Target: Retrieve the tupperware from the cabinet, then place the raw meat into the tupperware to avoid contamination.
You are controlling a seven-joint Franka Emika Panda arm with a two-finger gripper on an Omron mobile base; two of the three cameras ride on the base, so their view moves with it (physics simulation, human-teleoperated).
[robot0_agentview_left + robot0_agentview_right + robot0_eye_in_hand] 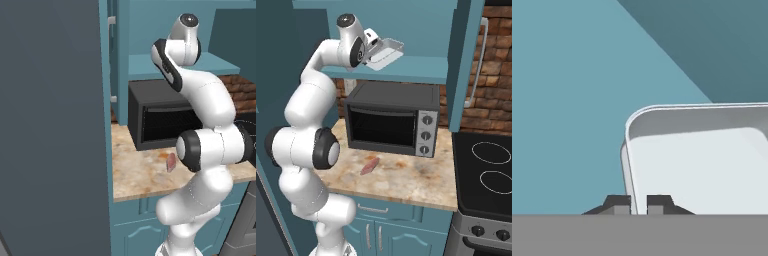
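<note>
The tupperware (385, 53) is seen tilted at the front of the teal shelf (421, 69) inside the open cabinet (406, 20), one edge raised off the shelf. The gripper (639, 206) is pinched on the container's near wall; in the hand view the two dark fingertips (618, 204) are pressed against either side of that thin wall, with the white tray floor lying beyond them. The gripper (372, 44) is seen in the right base view just beside the container's left end.

The raw meat (370, 166) is noted lying flat on the countertop (421, 182), in front of the microwave (392, 119) and well apart from the tupperware above. In the left base view the meat (171, 162) is just to the left of the arm's elbow joint.

The black microwave is positioned directly under the shelf, its top close beneath it. An open cabinet door (466, 60) with a long silver bar handle (478, 65) is seen to the right of the shelf, projecting toward the camera. A tall dark grey unit (52, 125) occupies the left side of the left base view, beside the counter's edge.

The countertop is a mottled beige stone. Teal lower cabinets (386, 230) are recorded beneath it, a black stovetop (483, 170) with ring burners to the right, and a red-brown brick wall (496, 65) behind.
</note>
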